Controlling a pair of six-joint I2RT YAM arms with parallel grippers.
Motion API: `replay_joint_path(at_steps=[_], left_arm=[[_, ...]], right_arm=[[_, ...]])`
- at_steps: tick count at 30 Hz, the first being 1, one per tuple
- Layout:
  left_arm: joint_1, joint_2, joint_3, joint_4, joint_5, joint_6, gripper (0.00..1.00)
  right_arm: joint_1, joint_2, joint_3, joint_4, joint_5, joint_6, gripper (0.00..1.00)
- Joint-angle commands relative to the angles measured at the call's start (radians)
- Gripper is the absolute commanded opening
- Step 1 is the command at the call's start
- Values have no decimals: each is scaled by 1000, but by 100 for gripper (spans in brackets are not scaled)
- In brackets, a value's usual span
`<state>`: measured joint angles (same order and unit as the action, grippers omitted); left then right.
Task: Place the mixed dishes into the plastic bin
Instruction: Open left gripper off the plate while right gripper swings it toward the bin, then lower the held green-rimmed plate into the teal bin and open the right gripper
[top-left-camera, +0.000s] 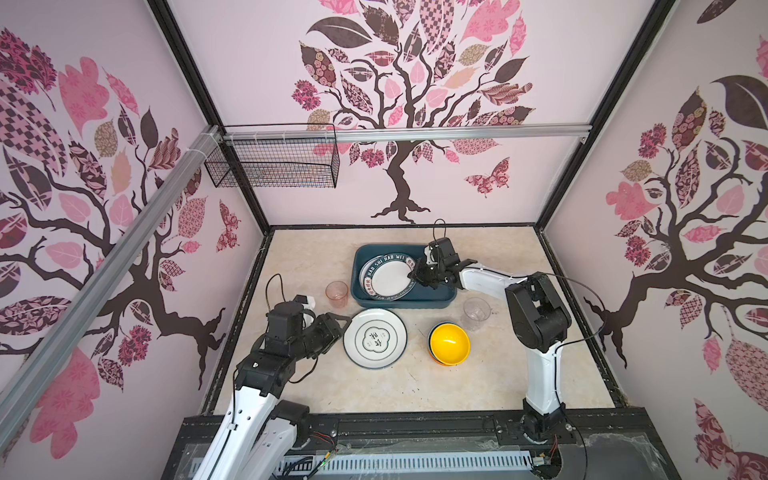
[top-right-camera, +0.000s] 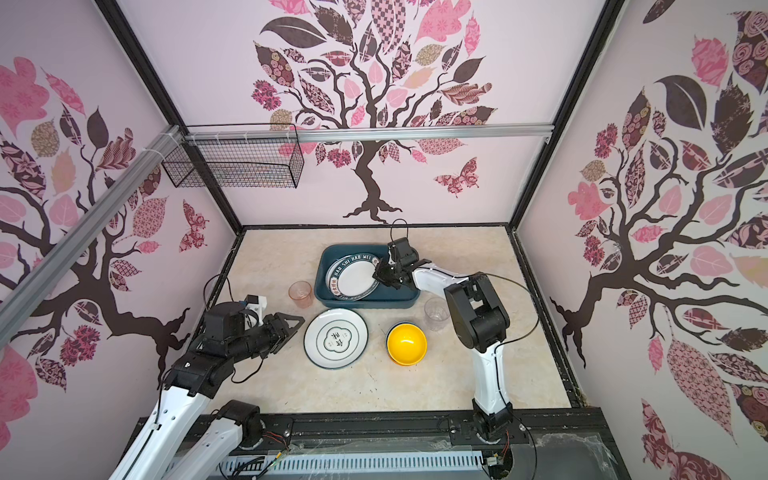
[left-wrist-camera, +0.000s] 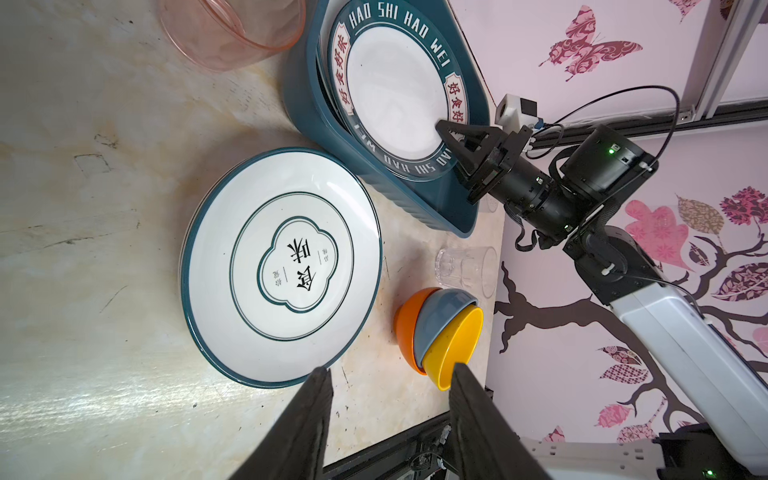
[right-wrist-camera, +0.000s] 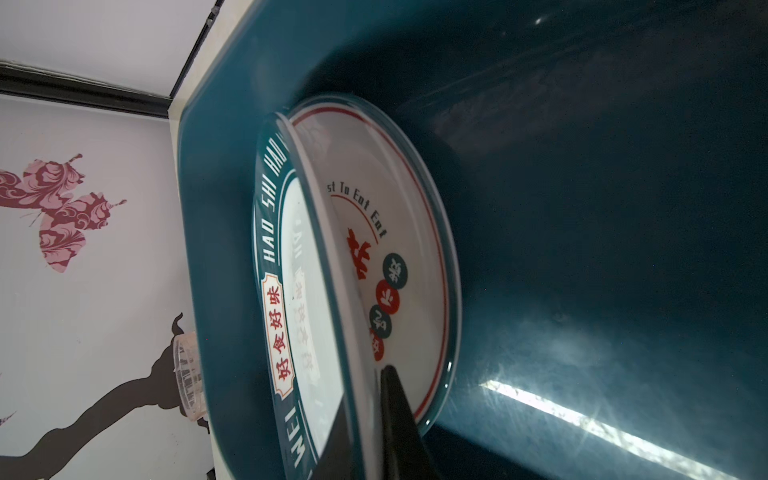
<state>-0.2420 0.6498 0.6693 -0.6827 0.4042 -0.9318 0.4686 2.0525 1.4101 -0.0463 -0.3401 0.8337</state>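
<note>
The dark teal plastic bin (top-left-camera: 399, 302) stands at the back middle of the table. Inside it, a white plate with a lettered teal rim (top-left-camera: 388, 276) leans tilted over a red-charactered plate (right-wrist-camera: 399, 266). My right gripper (top-left-camera: 417, 276) is shut on the lettered plate's (right-wrist-camera: 270, 232) rim. On the table in front of the bin lie a white plate with a teal rim (top-left-camera: 375, 338) and nested orange, blue and yellow bowls (top-left-camera: 449, 343). A pinkish cup (top-left-camera: 336, 294) stands left of the bin, a clear cup (top-left-camera: 476, 312) to its right. My left gripper (top-left-camera: 340, 330) is open and holds nothing, just left of the white plate (left-wrist-camera: 282, 266).
A black wire mesh basket (top-left-camera: 274, 162) hangs from the aluminium rail on the back wall, high on the left. Papered walls close in the table on three sides. A black frame edge (top-left-camera: 415, 419) runs along the front.
</note>
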Motion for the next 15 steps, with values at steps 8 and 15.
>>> replay_joint_path(at_steps=[8,15], left_arm=[[3,-7,-36,9,-1,10,49],[4,-6,-36,14,0,10,49]], right_arm=[[-4,69,85,20,18,-4,6],[-5,92,104,11,13,-4,11]])
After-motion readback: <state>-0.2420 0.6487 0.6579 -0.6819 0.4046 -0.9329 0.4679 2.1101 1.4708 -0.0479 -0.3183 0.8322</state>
